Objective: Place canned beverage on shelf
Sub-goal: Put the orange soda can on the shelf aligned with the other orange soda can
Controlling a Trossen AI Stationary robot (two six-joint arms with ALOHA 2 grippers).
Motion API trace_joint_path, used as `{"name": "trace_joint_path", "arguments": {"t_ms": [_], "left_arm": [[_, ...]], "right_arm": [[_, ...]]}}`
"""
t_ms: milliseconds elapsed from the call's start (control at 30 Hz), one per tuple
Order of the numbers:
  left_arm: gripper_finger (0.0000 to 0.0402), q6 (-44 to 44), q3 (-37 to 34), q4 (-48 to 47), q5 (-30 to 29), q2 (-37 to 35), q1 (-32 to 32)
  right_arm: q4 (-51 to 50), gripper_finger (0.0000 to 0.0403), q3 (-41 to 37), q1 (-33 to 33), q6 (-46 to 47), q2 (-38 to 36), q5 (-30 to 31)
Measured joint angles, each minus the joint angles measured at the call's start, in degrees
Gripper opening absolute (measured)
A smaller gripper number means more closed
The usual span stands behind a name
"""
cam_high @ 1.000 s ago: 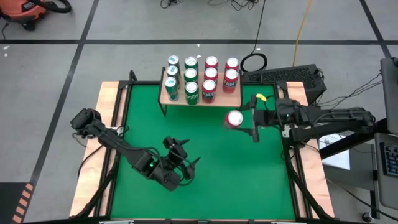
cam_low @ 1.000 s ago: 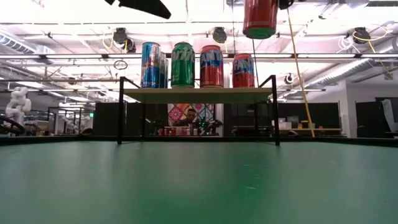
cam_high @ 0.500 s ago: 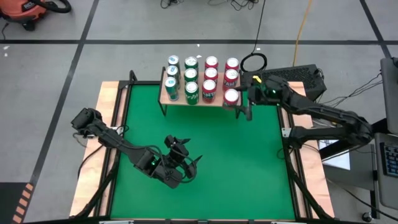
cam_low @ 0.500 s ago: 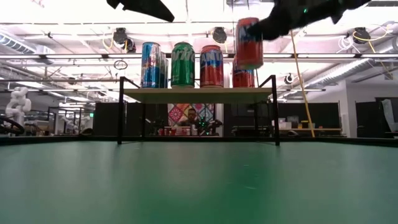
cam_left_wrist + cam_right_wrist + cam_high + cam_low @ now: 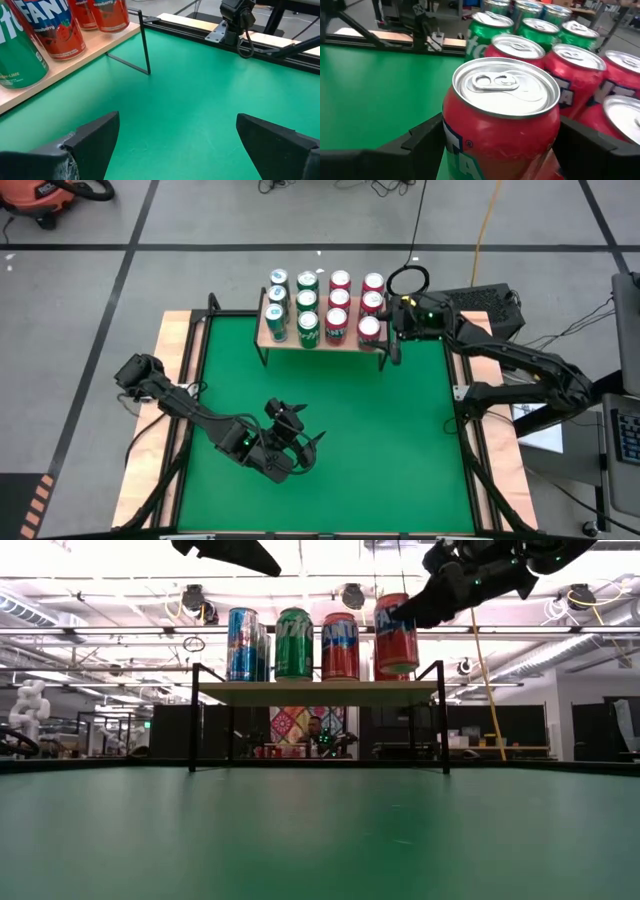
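At the front right corner of the small wooden-topped shelf on thin black metal legs [image 5: 322, 340], we saw the right gripper [image 5: 383, 332] holding a red aluminium beverage can [image 5: 370, 328], one dark finger on either side of its body. From table height, that red can [image 5: 397, 634] hung slightly tilted with its base just above the plank, so we could not tell whether it touched the wood. Through the right wrist camera we looked down on its silver lid and pull tab [image 5: 506, 87], with the other cans crowded close behind it.

Already on the shelf stood rows of upright cans: blue ones [image 5: 277, 298] at the left, green ones [image 5: 307, 302] next, then red ones [image 5: 338, 300] toward the right.

Well apart from all this, the left gripper [image 5: 296, 442] hovered over the green tabletop [image 5: 400, 450] near its front left, its jaws spread wide and holding nothing. Its wrist camera showed both dark fingers [image 5: 95, 137] far apart, facing the shelf's edge and one black leg [image 5: 144, 42].
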Motion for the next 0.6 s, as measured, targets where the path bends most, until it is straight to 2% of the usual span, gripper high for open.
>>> {"name": "trace_joint_path", "arguments": {"t_ms": [300,600], "left_arm": [[0.0396,0.1,0.0,0.0,0.0,0.0,0.0],[0.0396,0.1,0.0,0.0,0.0,0.0,0.0]], "right_arm": [[-0.6,0.0298,0.0,-1.7,0.9,0.4,-1.8],[-1.5,0.0313,0.0,-1.7,1.5,1.3,-0.5]]}}
